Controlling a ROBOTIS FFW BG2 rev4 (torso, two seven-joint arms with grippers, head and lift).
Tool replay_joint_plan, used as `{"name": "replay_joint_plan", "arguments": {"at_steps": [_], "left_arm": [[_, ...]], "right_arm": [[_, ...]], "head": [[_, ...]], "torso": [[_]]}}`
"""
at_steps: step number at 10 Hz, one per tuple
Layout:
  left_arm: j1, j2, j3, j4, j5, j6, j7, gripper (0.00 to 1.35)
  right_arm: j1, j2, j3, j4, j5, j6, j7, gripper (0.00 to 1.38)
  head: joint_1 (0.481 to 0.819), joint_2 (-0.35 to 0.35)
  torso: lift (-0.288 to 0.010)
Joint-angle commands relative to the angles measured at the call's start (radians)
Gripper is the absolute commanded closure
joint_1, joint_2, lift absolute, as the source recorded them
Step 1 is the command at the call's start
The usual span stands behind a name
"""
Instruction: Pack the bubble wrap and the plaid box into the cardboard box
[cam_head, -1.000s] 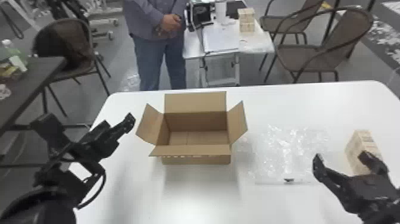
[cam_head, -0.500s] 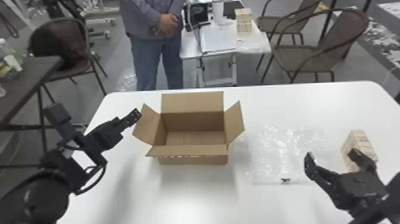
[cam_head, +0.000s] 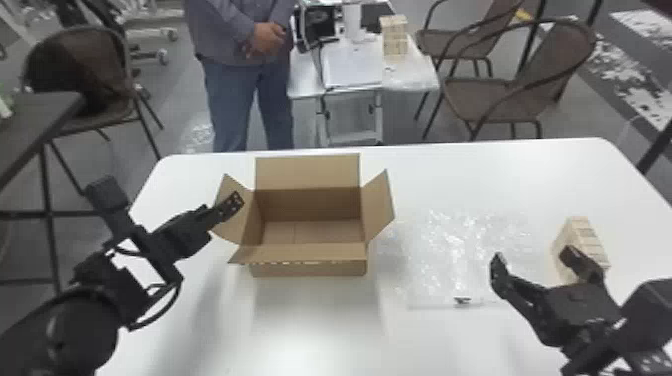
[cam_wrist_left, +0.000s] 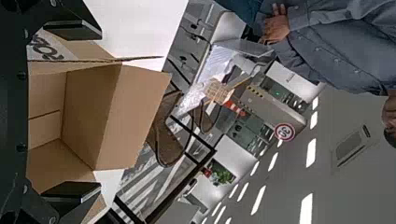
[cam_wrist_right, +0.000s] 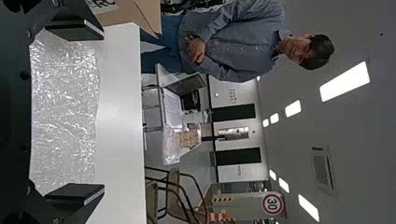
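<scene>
Left of the open cardboard box (cam_head: 310, 265), my left gripper (cam_head: 232, 205) hangs over its left flap in the head view. In the left wrist view the left gripper (cam_wrist_left: 74, 112) has its fingers wide apart, the box (cam_wrist_left: 84, 112) beyond them. The box looks empty. Clear bubble wrap (cam_head: 450, 255) lies flat on the table right of it. Above the wrap's right side is my open right gripper (cam_head: 537, 257), in front of the plaid box (cam_head: 575, 245), which stands at the right. In the right wrist view the right gripper (cam_wrist_right: 74, 112) has the bubble wrap (cam_wrist_right: 65, 107) beyond its parted fingers.
The white table (cam_head: 480, 175) carries these things. A dark side table (cam_head: 35, 125) is beyond its left edge. A person stands behind the table without touching anything on it. Farther back are a small table (cam_head: 350, 70) and chairs (cam_head: 505, 95).
The left gripper has moved right, from outside the box's left flap to over it. The right gripper has shifted slightly left over the bubble wrap. Box, wrap and plaid box lie as before.
</scene>
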Motion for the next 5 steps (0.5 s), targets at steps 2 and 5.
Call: {"name": "replay_joint_plan", "arguments": {"at_steps": [2, 5], "left_arm": [[-0.002, 0.002, -0.01, 0.007, -0.02, -0.005, -0.005, 0.18], [-0.016, -0.009, -0.021, 0.015, -0.034, 0.0, 0.002, 1.21]], "right_arm": [[-0.003, 0.001, 0.0, 0.006, -0.008, 0.0, 0.005, 0.14], [-0.004, 0.001, 0.0, 0.011, -0.014, 0.0, 0.009, 0.14]], "head": [[0.695, 0.101], [0.695, 0.094]], "torso": [[-0.102], [-0.102]]}}
